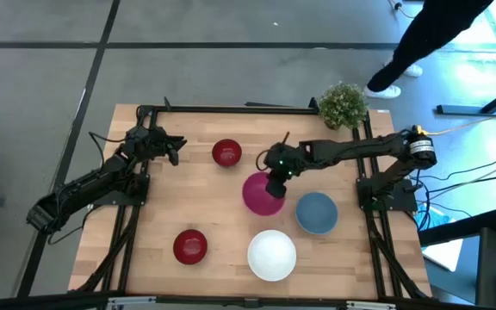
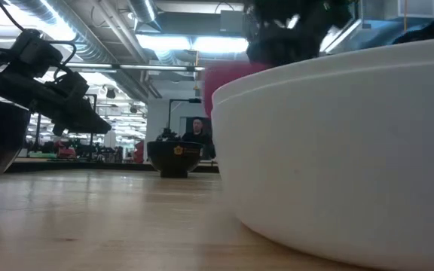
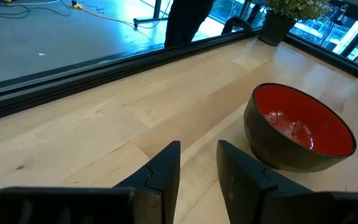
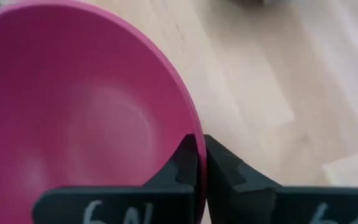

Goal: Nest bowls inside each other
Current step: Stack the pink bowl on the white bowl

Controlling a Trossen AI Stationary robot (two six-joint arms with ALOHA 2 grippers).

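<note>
The right gripper [image 4: 201, 163] was clenched on the rim of the pink bowl [image 1: 261, 195], one finger inside the wall and one outside, as the right wrist view showed. The bowl was near the middle of the desk; it was lifted off the wood.

To do this step well, I think the bowl should be kept level and carried over a bowl of similar size, then lowered slowly until it sits centred. The pinch is only at one side of the rim, so a fast move could let the bowl swing or slip.

The blue bowl [image 1: 317, 212] lay just beside the pink one, toward the right edge of the desk. The white bowl [image 1: 272, 255] stood near the front edge, close below the gripper. One dark red bowl [image 1: 226, 153] was nearer the back edge, the other dark red bowl [image 1: 190, 246] toward the front left corner, well apart from this pincer.

The left gripper [image 3: 197, 168] waited near the back left corner, fingers released and empty.
</note>
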